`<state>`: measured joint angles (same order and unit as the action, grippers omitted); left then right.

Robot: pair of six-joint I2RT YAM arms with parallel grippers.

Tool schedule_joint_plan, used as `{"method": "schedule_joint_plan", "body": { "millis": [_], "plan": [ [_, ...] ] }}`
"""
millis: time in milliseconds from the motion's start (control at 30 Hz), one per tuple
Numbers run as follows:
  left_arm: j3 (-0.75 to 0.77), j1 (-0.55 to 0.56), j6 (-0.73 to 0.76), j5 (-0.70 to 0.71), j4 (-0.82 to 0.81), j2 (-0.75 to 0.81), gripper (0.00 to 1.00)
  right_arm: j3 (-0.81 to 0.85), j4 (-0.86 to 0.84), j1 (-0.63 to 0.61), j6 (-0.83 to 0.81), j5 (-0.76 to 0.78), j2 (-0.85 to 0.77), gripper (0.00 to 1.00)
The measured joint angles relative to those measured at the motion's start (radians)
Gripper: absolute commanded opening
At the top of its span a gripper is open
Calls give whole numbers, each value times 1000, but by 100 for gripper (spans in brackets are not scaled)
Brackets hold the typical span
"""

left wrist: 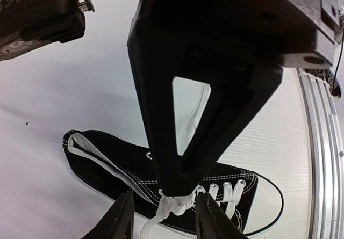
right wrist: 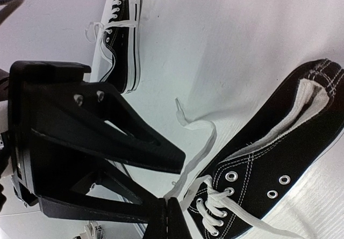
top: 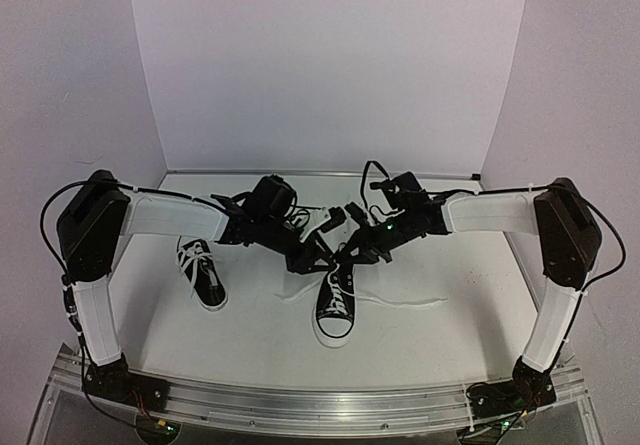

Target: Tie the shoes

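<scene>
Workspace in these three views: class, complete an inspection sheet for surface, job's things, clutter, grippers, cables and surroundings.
Surface: white table, matt, lace ends trailing on it.
Job's things: centre shoe upright, toe toward the arm bases, untied; second shoe apart to its left, laces tied in a bow.
Clutter: nothing seen.
Grippers: right gripper shut on the white lace above the centre shoe; left gripper open, fingers either side of that lace.
Cables: black cables loop beside the arms.
Surroundings: backdrop walls pale; metal rail at the near edge.
</scene>
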<state>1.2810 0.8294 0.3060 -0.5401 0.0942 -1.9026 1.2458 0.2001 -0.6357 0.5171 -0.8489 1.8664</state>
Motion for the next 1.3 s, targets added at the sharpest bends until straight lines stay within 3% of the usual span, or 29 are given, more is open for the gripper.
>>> {"method": "schedule_joint_plan", "body": {
  "millis": [200,667,933,1300],
  "plan": [
    [-49,-1,-8,-13,-8,2,41,-37,-1,-1,10,24,0,0],
    [-43,9,-48,-33,-87,-51,46,-47,-2,-1,27,54,-46,0],
    [-32,41,-35,-32,-85,-95,27,-64,-2,-1,33,71,-58,0],
    [-26,49,-20,8,-86,-95,18,-75,-1,-1,34,75,-68,0]
  ]
}}
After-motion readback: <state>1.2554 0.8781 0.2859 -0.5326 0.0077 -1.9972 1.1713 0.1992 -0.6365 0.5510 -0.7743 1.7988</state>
